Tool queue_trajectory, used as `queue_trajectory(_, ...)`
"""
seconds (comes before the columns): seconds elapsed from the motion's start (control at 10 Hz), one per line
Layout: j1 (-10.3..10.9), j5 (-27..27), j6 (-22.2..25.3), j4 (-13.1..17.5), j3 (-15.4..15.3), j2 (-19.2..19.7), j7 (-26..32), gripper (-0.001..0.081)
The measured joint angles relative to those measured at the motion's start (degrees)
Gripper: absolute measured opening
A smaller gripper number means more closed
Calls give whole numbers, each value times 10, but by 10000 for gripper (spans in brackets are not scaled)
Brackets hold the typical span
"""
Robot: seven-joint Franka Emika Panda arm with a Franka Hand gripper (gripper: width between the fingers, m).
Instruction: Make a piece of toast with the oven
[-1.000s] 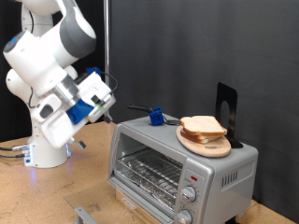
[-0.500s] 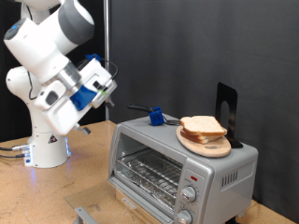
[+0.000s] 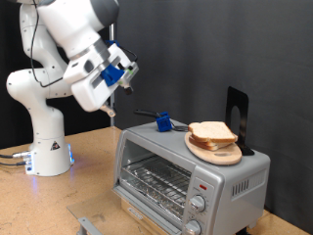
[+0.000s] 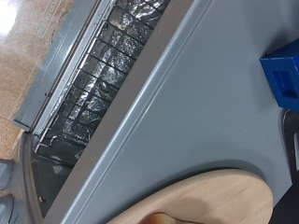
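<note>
We see gripper (image 3: 114, 110) raised beside oven (image 3: 186, 171), wide open and empty; toast (image 3: 212, 132) on board (image 3: 215, 152) atop.

I see a round wooden board (image 3: 217, 151), a small blue block (image 3: 163, 122), a black stand (image 3: 236, 116), and the wooden bench (image 3: 49, 201).

Exterior view faces the oven (image 3: 186, 166) front; wrist view looks down on it, close.
</note>
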State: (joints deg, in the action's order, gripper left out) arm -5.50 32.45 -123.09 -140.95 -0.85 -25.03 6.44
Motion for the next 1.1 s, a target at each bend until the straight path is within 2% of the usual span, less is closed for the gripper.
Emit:
queue_trajectory(0.1, 0, 13, 2, -1, 2, 2, -10, 806)
queue_trajectory(0.2, 1, 30, 3, -1, 4, 4, 4, 806)
queue_trajectory(0.4, 25, 71, 3, 2, 1, -7, 85, 806)
queue_trajectory(0.6, 49, 71, -1, 3, -13, -33, 127, 806)
queue_trajectory(0.7, 52, 54, -10, 3, -30, -48, 132, 806)
queue_trajectory(0.9, 52, 27, -40, 0, -74, -79, 109, 806)
queue_trajectory(1.1, 52, 10, -40, 0, -118, -103, 41, 806)
